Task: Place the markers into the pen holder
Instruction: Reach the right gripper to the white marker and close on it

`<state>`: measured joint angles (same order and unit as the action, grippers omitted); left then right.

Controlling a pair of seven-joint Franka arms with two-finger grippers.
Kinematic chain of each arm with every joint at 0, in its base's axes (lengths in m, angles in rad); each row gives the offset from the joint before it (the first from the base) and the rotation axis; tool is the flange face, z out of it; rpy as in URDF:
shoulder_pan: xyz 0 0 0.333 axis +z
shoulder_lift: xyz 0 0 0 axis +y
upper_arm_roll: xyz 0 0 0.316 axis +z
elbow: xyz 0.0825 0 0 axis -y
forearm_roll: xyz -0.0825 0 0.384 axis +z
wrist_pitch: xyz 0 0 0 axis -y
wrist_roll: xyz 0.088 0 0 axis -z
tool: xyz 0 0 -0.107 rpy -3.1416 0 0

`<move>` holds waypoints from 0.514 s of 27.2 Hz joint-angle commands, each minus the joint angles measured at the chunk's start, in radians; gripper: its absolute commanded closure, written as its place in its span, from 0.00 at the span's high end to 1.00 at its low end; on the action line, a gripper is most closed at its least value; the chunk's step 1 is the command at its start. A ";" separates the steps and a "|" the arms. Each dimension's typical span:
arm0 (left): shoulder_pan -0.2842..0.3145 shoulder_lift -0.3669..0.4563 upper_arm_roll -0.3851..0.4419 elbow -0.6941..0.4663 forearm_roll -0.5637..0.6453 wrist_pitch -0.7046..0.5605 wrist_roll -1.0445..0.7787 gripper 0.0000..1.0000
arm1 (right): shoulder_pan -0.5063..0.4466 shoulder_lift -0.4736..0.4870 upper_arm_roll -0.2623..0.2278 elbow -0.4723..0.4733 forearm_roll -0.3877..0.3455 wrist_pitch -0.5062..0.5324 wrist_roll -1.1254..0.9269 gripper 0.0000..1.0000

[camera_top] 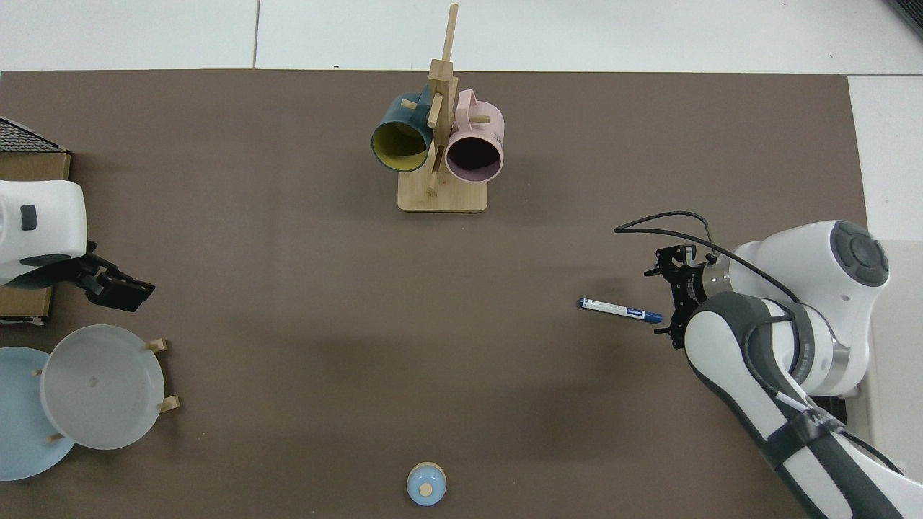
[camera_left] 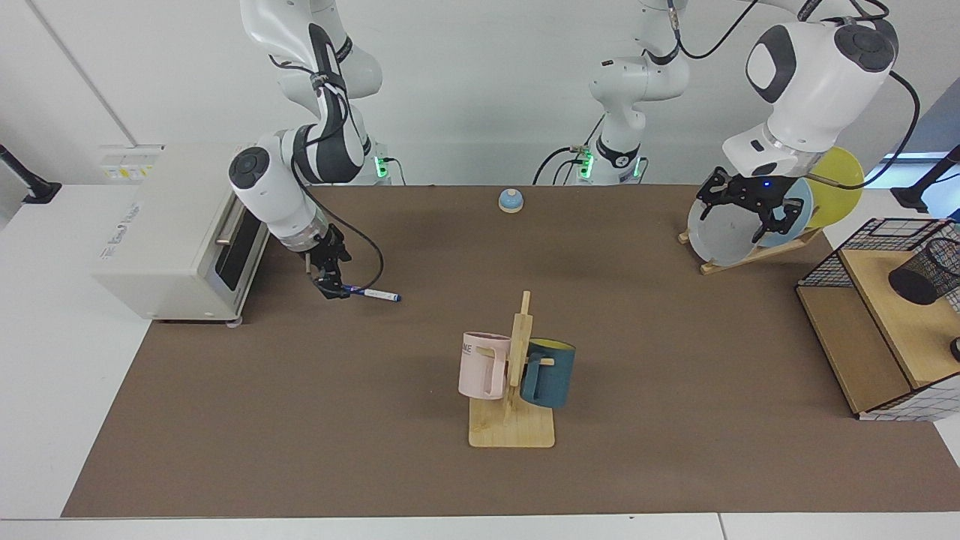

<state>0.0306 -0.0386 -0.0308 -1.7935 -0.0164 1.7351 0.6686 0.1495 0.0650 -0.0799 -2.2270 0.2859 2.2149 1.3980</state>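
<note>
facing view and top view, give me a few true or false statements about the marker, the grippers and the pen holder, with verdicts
1. The marker lies flat on the brown mat. True.
2. The right gripper is down at the marker's capped end. True.
3. The marker already stands in the pen holder. False: the holder lies tipped on the wooden shelf at the left side of the table, with no marker in it.
4. The left gripper holds the pink mug. False: it hangs in front of the plate rack, while the mug hangs on the wooden mug stand.
5. A small blue bell sits on the mat. True.
</note>
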 commanded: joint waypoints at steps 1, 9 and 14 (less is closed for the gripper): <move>-0.008 -0.032 0.012 -0.061 0.009 0.032 0.127 1.00 | -0.004 0.039 0.002 -0.002 0.073 0.028 0.023 1.00; 0.000 -0.026 0.014 -0.090 0.009 0.044 0.163 1.00 | -0.004 0.081 0.000 -0.025 0.075 0.059 0.003 1.00; 0.000 -0.027 0.014 -0.092 0.007 0.049 0.189 1.00 | -0.013 0.084 0.000 -0.048 0.075 0.059 -0.036 1.00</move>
<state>0.0323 -0.0388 -0.0236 -1.8471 -0.0162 1.7519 0.8249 0.1493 0.1532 -0.0844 -2.2412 0.3369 2.2404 1.3974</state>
